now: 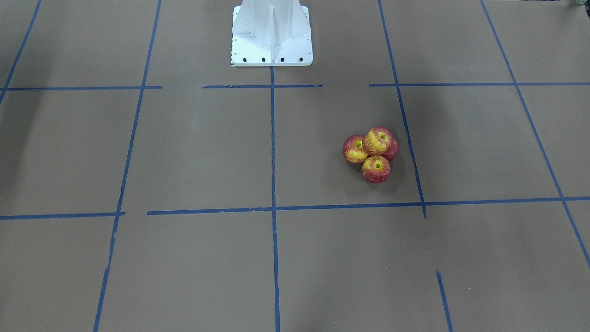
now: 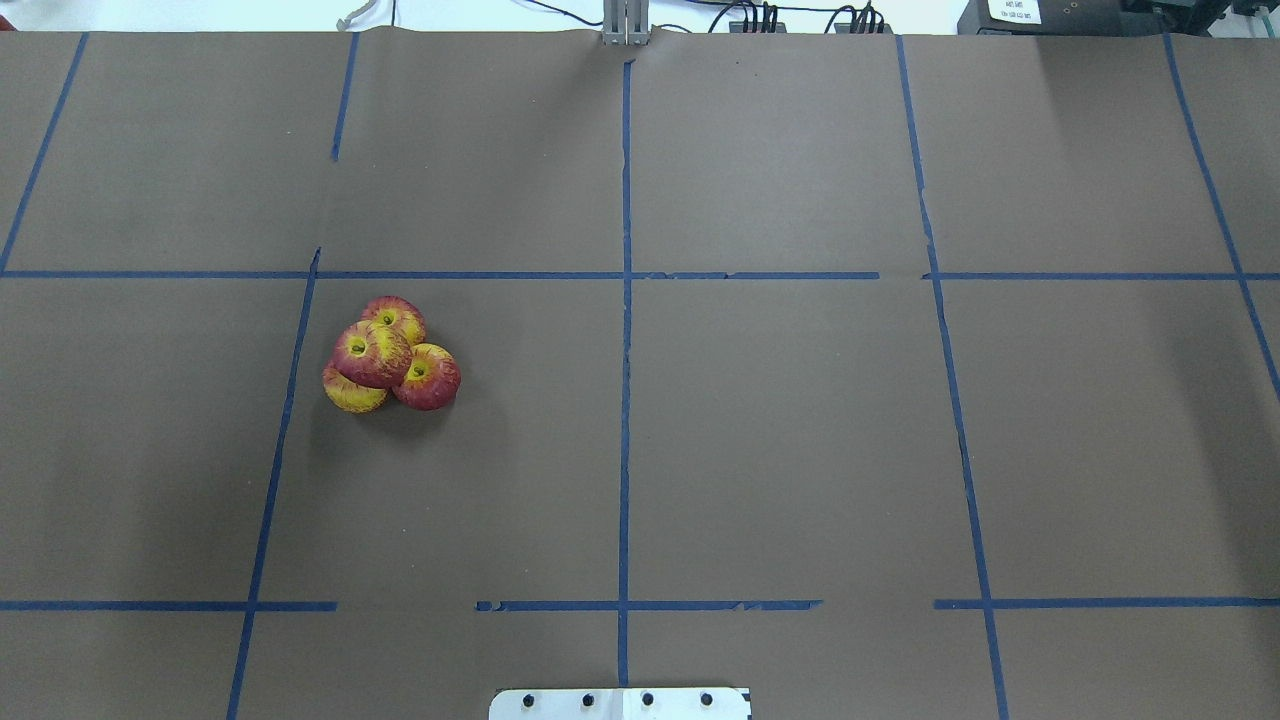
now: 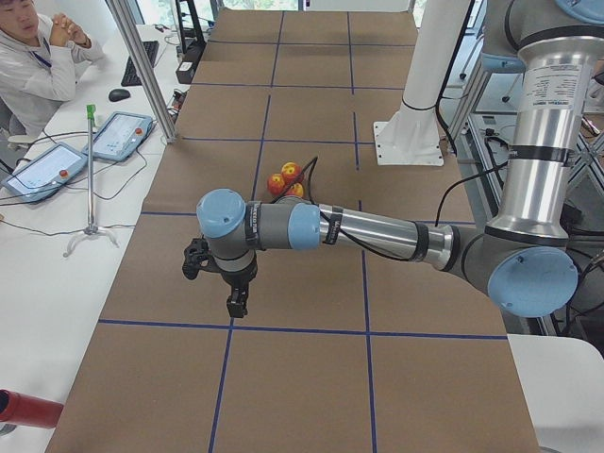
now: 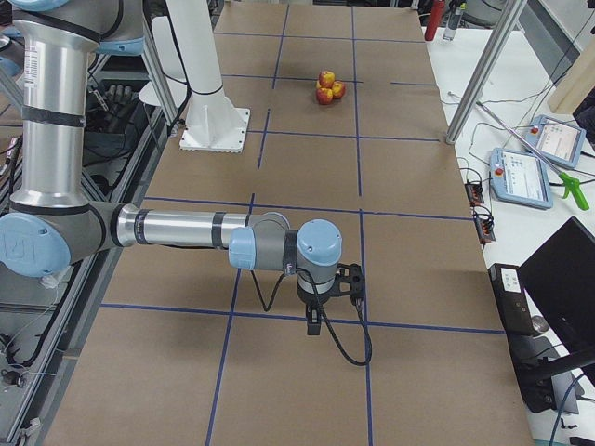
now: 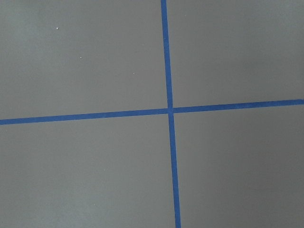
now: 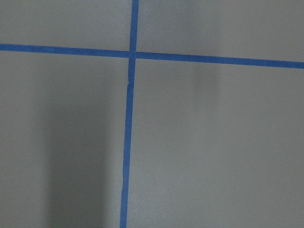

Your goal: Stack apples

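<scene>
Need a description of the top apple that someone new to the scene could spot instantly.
On the brown table marked with a blue tape grid, the only cluster of apples sits in the robot's left half. The top apple is the one raised on the other three, with its yellow dimple facing up.

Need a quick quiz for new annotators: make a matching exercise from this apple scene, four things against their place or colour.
Things:
1. top apple
2. left gripper
3. pedestal
4. tape lines

Place or colour:
A. white
B. blue
C. resting on the other apples
D. hanging over a tape crossing, apart from the pile

Pairs: 1-C, 2-D, 3-A, 4-B
</scene>
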You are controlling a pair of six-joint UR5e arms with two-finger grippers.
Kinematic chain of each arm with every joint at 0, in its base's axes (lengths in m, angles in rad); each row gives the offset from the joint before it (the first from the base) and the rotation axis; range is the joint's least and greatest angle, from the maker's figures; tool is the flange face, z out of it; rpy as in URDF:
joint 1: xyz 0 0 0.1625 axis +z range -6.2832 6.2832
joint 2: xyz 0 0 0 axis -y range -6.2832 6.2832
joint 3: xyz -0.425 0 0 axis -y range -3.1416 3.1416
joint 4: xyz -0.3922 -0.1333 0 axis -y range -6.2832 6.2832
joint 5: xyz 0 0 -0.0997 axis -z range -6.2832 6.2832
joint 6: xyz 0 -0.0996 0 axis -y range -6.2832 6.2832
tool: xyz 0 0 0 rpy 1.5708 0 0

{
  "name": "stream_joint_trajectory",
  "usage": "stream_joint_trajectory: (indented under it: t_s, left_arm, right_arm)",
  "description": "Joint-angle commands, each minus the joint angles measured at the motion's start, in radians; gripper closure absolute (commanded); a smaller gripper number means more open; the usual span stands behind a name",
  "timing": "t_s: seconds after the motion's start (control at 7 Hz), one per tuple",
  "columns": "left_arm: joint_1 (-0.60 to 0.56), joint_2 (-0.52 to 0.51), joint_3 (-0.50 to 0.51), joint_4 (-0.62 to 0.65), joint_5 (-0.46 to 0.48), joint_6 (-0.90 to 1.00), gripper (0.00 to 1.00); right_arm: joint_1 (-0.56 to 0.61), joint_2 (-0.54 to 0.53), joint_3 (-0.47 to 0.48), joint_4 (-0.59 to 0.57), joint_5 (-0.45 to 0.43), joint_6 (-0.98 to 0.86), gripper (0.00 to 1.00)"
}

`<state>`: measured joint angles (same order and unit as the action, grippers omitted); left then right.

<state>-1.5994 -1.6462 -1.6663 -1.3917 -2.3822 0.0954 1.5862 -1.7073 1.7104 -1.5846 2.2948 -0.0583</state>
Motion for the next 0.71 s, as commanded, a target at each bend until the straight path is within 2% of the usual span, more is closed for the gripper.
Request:
stream_joint_trajectory:
  t_s: [0.0,0.14,0.57]
  left_arm:
    - [0.001,-0.001,0.009,-0.003,-0.026,-0.002,0.00]
    - [0.006,-0.009,0.007,0.000,-0.025,-0.002,0.00]
    - [0.016,-0.052,0.101,-0.056,-0.028,0.007,0.00]
  right_arm:
    - [0.000,0.000,0.000,0.000,0.000,0.000,0.00]
    - [0.000,0.000,0.000,0.000,0.000,0.000,0.00]
    - [0.000,0.000,0.000,0.000,0.000,0.000,0.00]
